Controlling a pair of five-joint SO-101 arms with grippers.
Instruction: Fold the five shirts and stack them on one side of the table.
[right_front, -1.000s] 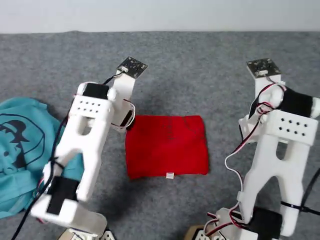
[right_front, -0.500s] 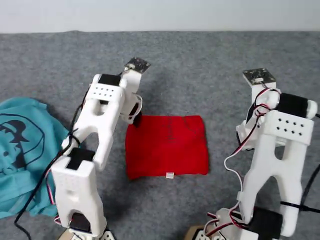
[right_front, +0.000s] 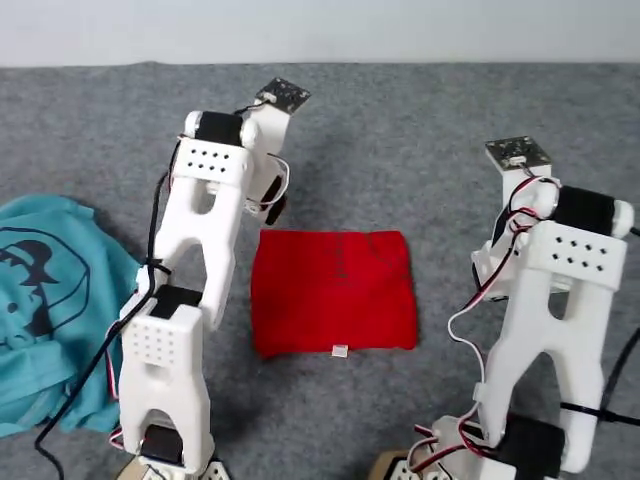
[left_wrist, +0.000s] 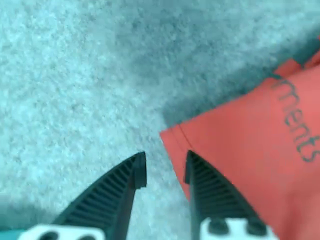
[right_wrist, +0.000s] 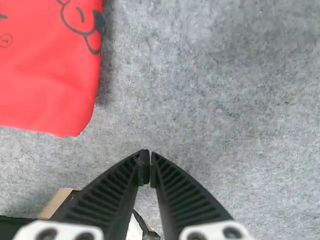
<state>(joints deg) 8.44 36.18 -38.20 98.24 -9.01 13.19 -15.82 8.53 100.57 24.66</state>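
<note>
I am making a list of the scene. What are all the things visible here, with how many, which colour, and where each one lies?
red shirt: one, red, folded into a rectangle, flat in the middle of the table between the two arms.
white label: one, white, on the red shirt's near edge.
teal shirt: at least one, teal with dark print, crumpled, unfolded, on the left arm's side.
table: one, grey felt-like surface, under everything.
arms: two, white, left arm and right arm, one on each side of the red shirt.
left gripper: one, black fingers, open, above the red shirt's far corner.
right gripper: one, black fingers, shut, above bare table beside the red shirt.
</note>
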